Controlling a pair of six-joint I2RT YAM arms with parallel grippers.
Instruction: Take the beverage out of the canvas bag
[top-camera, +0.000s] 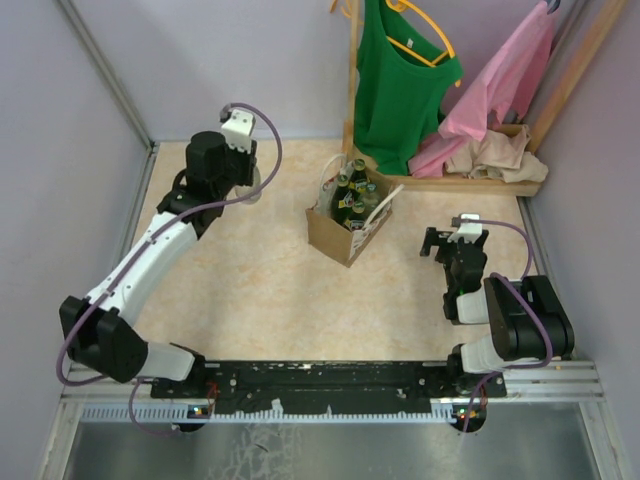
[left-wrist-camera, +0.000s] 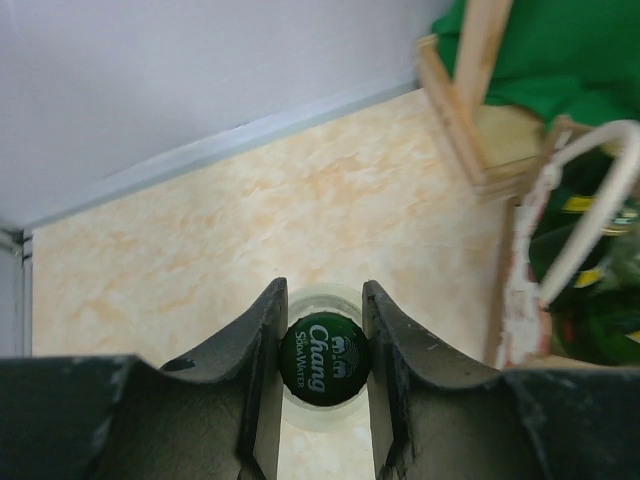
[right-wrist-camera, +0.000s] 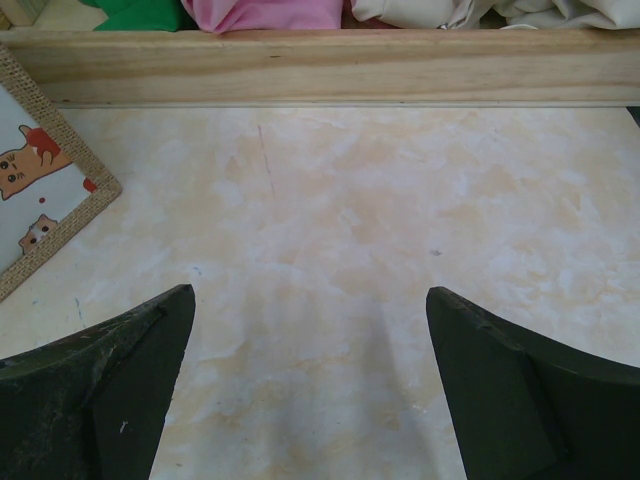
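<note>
The tan canvas bag (top-camera: 340, 228) stands mid-table with white loop handles and several green bottles (top-camera: 352, 196) inside. My left gripper (top-camera: 250, 172) is well left of the bag, shut on the neck of a clear soda bottle with a green "Chang" cap (left-wrist-camera: 323, 360), held upright between the fingers (left-wrist-camera: 262, 340). Whether its base touches the table I cannot tell. The bag's rim (left-wrist-camera: 520, 300) and a handle (left-wrist-camera: 590, 200) show at the right of the left wrist view. My right gripper (top-camera: 447, 240) is open and empty right of the bag; the bag's cat-printed side (right-wrist-camera: 35, 200) is at the left of its view.
A wooden rack (top-camera: 480, 182) stands at the back right with a green shirt (top-camera: 400, 75) and a pink garment (top-camera: 500, 90) on hangers and beige cloth on its base. Its base board (right-wrist-camera: 320, 65) lies ahead of the right gripper. Walls enclose the table.
</note>
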